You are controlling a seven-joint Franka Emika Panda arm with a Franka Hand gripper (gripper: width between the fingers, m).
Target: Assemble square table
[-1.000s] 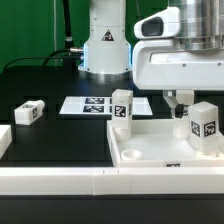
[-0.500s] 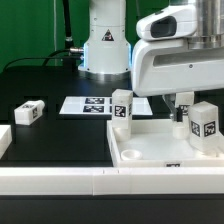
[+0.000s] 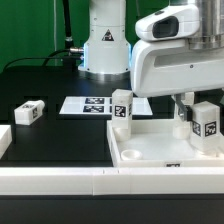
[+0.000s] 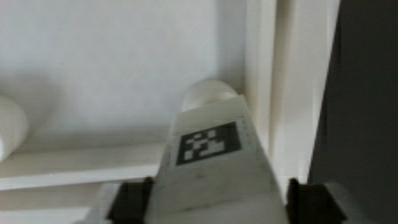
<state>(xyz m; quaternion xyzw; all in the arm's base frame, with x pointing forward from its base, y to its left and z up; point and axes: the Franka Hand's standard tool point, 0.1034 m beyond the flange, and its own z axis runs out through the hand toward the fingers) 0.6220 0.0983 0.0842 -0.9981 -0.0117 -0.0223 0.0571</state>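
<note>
**A:** What was the setting?

**B:** A black table (image 3: 60,135) in front of a green backdrop (image 3: 25,30). In the exterior view the gripper (image 3: 189,107) hung low over the near right corner of the tabletop (image 3: 160,152). The held leg (image 3: 206,120) stood upright right against it. A second leg (image 3: 121,108) stood upright at the tabletop's far left corner, well apart from the gripper. Farther off again, past the marker board (image 3: 92,104), a loose leg (image 3: 28,112) lay on its side.

**A:** And from the wrist?

**B:** The dark pads (image 4: 128,200) sat flush against both sides of the held leg (image 4: 210,145), so I judged it clasped. Its tag faced the camera. Its far end reached down to the tabletop (image 4: 89,70), just beside the raised rim (image 4: 263,60).

**A:** Which step was that?

**B:** Seating that leg in its corner socket, I'd say. The next move called for keeping it upright and working it squarely home. Only then should the gripper let go and head for the loose leg.
</note>
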